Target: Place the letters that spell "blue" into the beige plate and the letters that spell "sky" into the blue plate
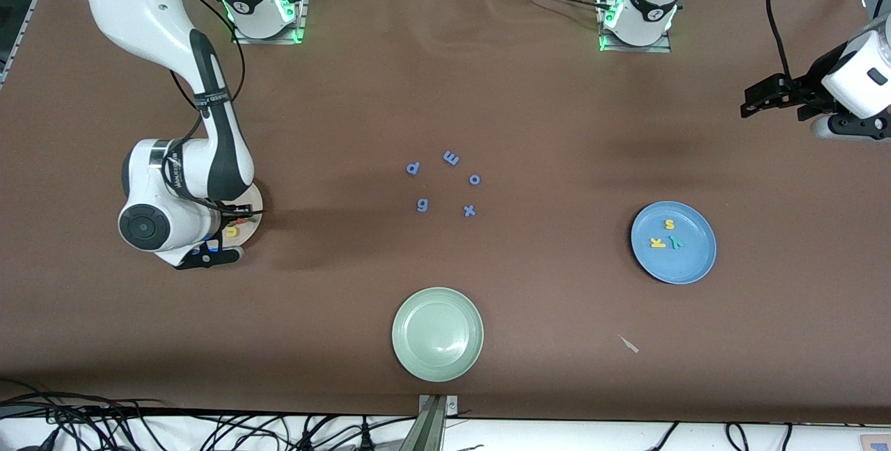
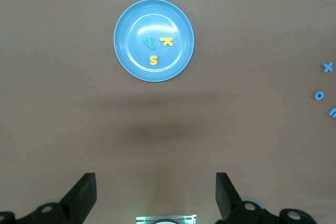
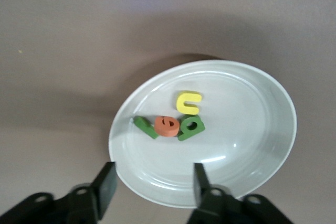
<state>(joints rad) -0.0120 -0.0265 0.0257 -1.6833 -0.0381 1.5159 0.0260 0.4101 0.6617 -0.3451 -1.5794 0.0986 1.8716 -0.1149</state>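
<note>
At the front view's left edge, four letters [image 3: 173, 119] are seen on the beige plate [image 3: 252, 145] beneath the spread-fingered right gripper [image 3: 152, 184]; three letters [image 1: 667, 236] lie in the blue plate [image 1: 689, 266]; the left gripper [image 2: 155, 195] is still moving, fingers apart.

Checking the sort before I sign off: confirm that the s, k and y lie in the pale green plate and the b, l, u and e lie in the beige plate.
One thing is wrong: the plate. The left wrist view shows the yellow s, yellow k and teal y in the blue plate, not the pale green plate, which holds no letters. The b, l, u and e do lie in the beige plate.
</note>
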